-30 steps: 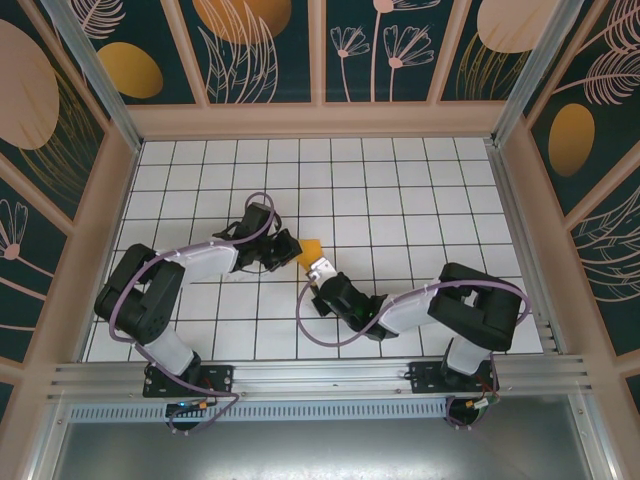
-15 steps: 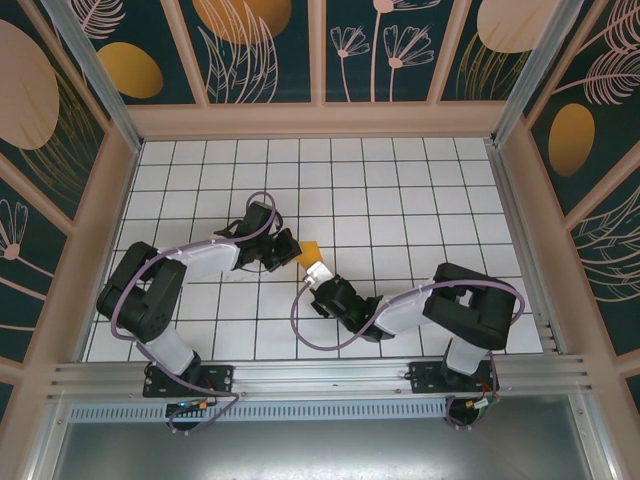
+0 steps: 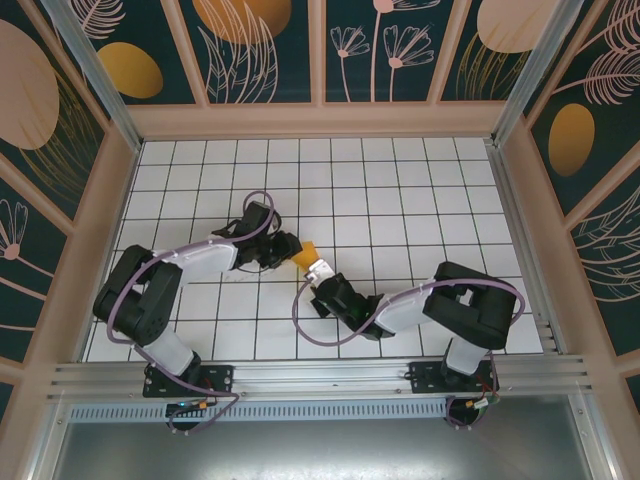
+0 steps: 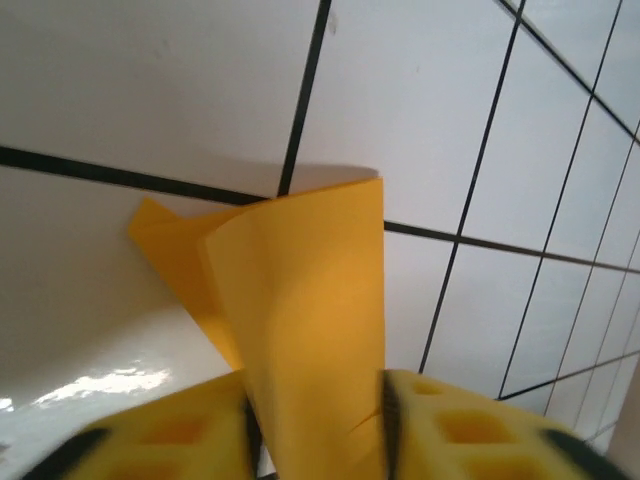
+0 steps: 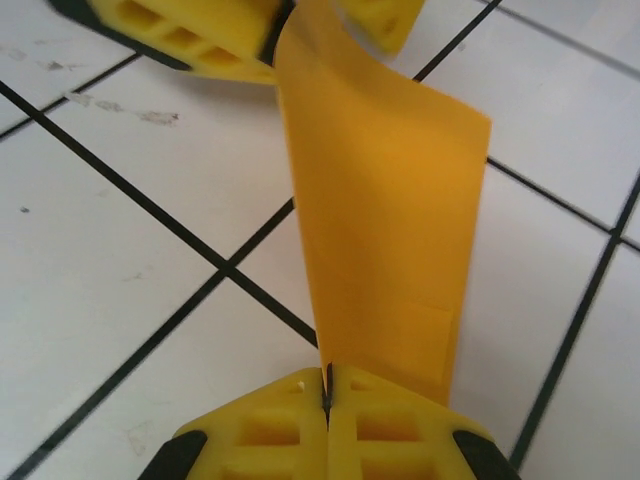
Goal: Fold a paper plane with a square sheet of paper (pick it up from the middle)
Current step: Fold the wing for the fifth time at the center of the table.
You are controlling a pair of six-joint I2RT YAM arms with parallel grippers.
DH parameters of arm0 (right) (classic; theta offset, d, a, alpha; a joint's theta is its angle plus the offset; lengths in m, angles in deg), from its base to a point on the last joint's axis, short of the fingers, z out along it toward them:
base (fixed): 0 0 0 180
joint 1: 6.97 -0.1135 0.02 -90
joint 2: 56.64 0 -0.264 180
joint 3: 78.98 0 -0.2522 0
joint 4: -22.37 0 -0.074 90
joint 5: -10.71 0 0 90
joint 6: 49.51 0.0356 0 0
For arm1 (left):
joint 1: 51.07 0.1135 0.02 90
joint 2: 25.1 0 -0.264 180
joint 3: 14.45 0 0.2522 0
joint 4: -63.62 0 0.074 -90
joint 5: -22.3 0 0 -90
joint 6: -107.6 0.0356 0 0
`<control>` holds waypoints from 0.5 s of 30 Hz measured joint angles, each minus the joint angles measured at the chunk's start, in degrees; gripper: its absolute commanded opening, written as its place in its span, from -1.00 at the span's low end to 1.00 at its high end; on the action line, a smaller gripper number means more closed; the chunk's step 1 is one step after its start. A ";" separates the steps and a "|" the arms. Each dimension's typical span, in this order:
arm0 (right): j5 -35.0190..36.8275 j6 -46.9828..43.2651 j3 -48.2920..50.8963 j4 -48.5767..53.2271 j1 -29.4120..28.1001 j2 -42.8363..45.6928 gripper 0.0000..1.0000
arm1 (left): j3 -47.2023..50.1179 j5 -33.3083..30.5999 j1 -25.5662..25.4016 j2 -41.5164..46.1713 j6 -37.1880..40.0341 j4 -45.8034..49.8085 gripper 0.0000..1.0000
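The square sheet of paper, orange-yellow and folded into a narrow layered strip, hangs just above the tiles between my two grippers at mid table. My right gripper is shut on its near end, and the strip rises away from the pinch. My left gripper is open, its yellow fingers apart on either side of the paper, whose far corner reaches out over the tiles. From above, the left gripper and right gripper stand close together.
The floor is a white tiled grid with dark lines. Pale wooden rails and dark leaf-pattern panels wall it in at the back and sides. A metal rail runs along the near edge by the arm bases.
My left gripper's jaws have parted from around the paper. The right gripper stays shut on its end, and both arms have barely shifted.
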 measured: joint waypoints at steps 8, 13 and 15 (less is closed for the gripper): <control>-13.46 12.83 1.46 -5.84 5.73 0.07 -1.00 | 1.11 -11.17 0.26 12.83 0.90 3.19 0.23; -20.65 20.02 3.08 -9.01 8.83 0.09 -1.00 | 4.70 -12.83 0.26 16.92 1.22 1.70 0.08; -23.43 22.75 3.32 -10.27 9.92 0.09 -1.00 | 6.51 -11.72 0.26 16.96 1.73 0.20 0.01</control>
